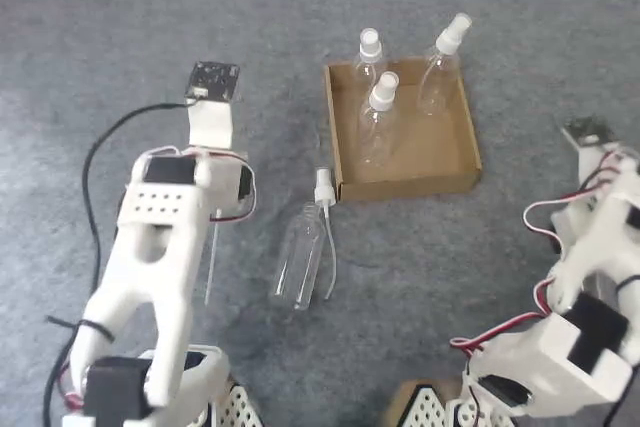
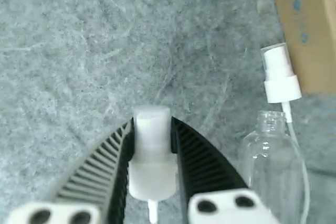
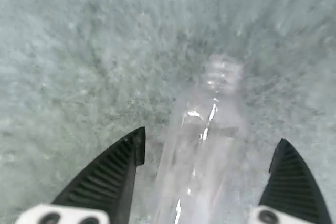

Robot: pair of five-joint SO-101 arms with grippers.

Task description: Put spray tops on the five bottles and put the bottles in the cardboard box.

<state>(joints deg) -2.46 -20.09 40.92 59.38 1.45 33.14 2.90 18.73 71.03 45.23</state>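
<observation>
My left gripper (image 2: 151,125) is shut on a white spray top (image 2: 151,156); its thin tube (image 1: 212,257) hangs out under the left arm (image 1: 165,237). Beside it a clear uncapped bottle (image 1: 300,257) lies on the carpet, neck (image 2: 272,121) toward the cardboard box (image 1: 455,172). A loose spray top (image 1: 323,187) lies at that neck. Three bottles with spray tops stand in the box. My right gripper (image 3: 211,137) is open, its jaws on either side of another clear uncapped bottle (image 3: 202,145) on the carpet.
Grey carpet (image 1: 100,67) covers the table. The right arm (image 1: 590,277) with its red and white wires stands at the near right, just right of the box. A corner of the box (image 2: 307,24) shows in the left wrist view.
</observation>
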